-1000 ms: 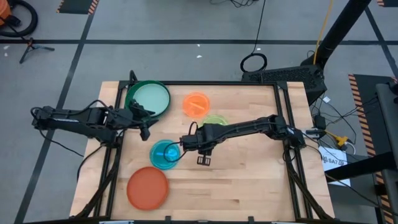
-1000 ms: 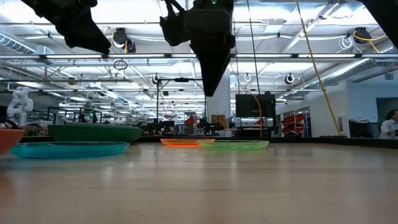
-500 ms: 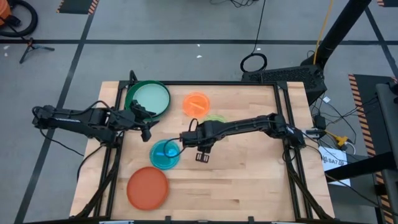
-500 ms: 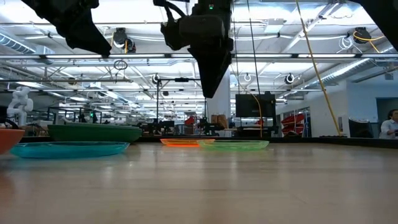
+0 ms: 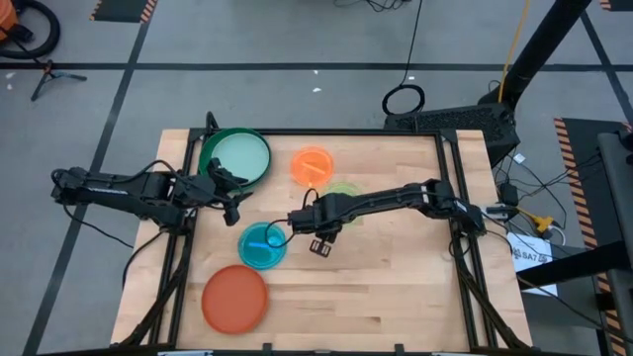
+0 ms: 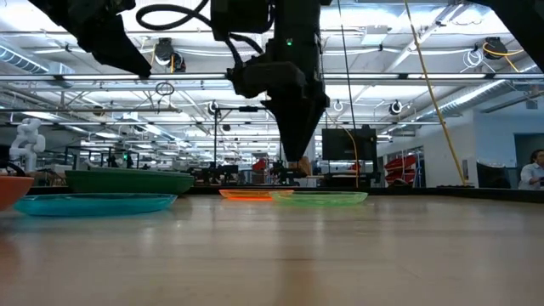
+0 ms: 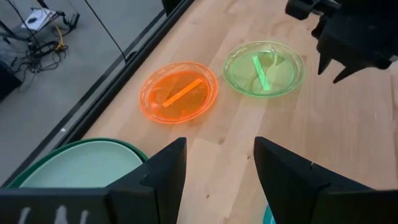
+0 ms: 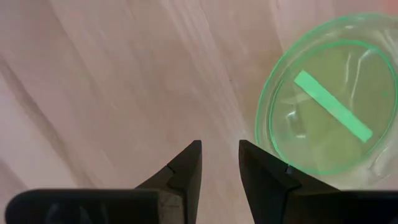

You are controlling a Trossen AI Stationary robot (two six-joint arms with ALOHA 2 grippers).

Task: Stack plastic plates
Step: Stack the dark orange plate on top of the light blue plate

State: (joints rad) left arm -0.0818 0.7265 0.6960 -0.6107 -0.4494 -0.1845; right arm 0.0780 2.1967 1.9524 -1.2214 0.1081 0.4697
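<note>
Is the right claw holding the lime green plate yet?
No. In the right wrist view the right claw is empty over bare wood, with the lime green plate lying flat beside it.

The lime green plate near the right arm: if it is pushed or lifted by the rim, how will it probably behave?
The lime green plate looks thin and translucent, so it is probably light and slightly flexible. It lies flat and shallow on the smooth wooden table, so a push would likely slide it, not tip it. Its low rim may slip from the right end effector.

table (image 5: 396,277): light wood | monitor (image 6: 348,144): dark, behind | person (image 6: 534,170): far right
</note>
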